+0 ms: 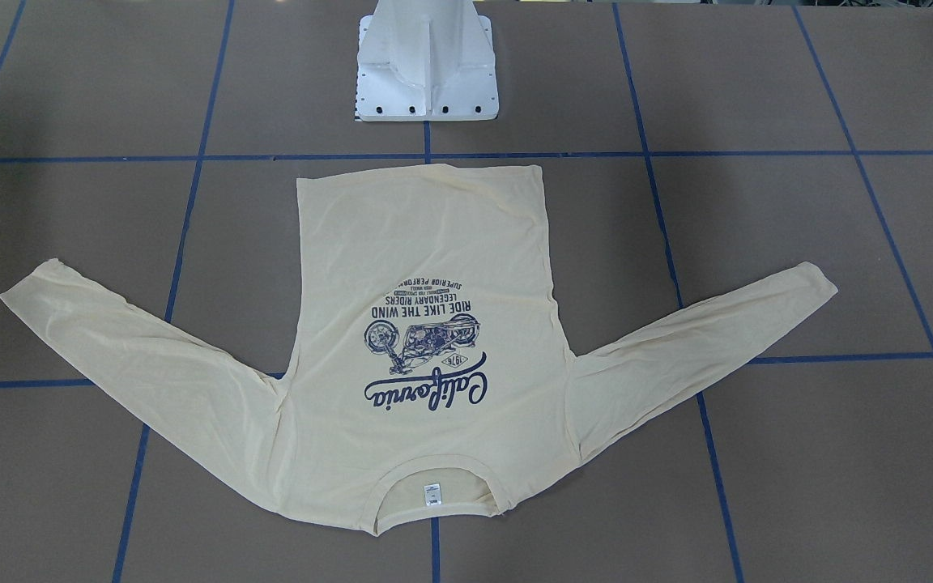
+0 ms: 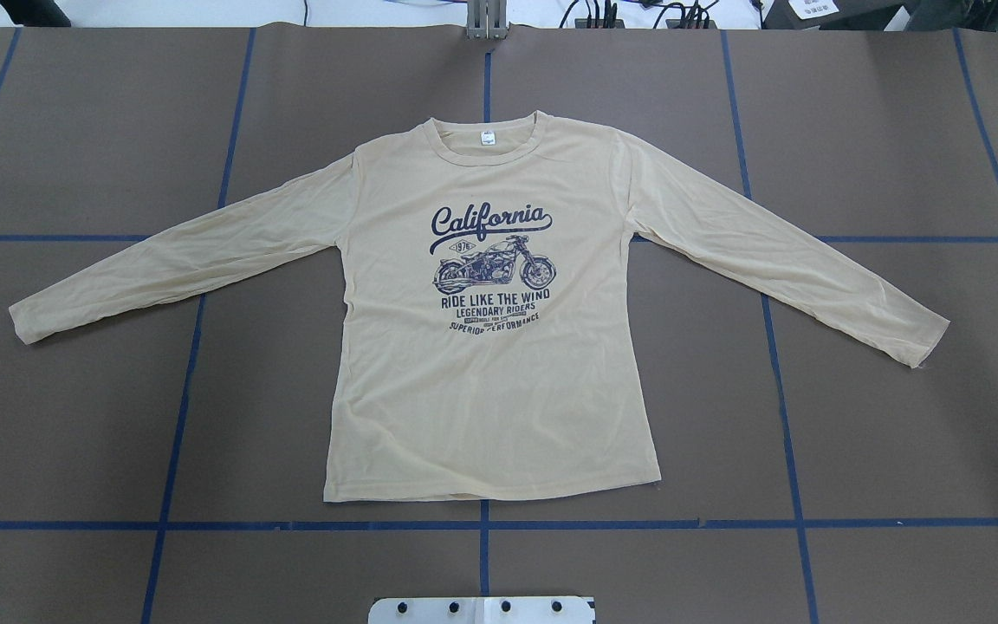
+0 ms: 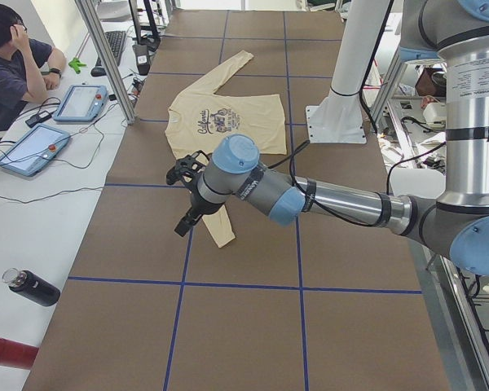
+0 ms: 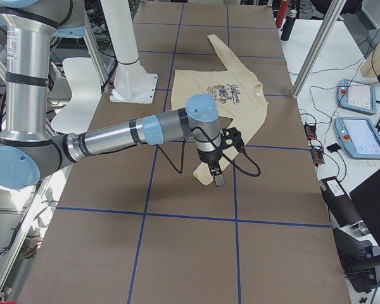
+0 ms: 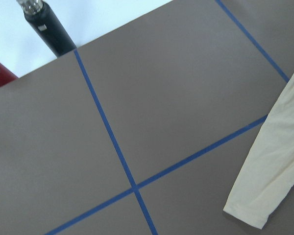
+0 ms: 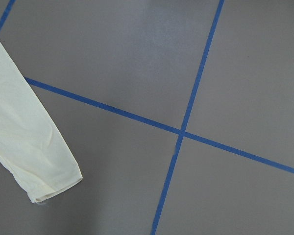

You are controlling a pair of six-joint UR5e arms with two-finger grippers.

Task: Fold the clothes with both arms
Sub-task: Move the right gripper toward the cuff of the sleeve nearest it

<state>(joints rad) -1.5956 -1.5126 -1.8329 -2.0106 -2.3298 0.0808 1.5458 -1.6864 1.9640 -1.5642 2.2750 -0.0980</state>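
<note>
Cream-yellow thin fabric, a long-sleeved T-shirt (image 2: 490, 390) with a navy motorcycle print, lies flat and print-up in the middle of the brown surface (image 2: 100, 416) marked with blue tape lines, with nothing folded yet. Its body runs straight away from the robot, hem nearest the base and collar farthest. The sleeves splay out to either side and slant back toward the robot. The left sleeve cuff (image 5: 247, 213) shows at the lower right corner of the left wrist view, and the right sleeve cuff (image 6: 51, 186) at the lower left of the right wrist view. In the side views the left claw (image 3: 182, 225) hangs above the surface near the left cuff and the right claw (image 4: 216, 177) near the right one, neither touching cloth as far as I can judge. Whether either claw is released or clenched I cannot tell, since they show only in those side views. Each arm is clearly the nearer one for its own sleeve, which suggests folding the sleeves inward across the body first
</note>
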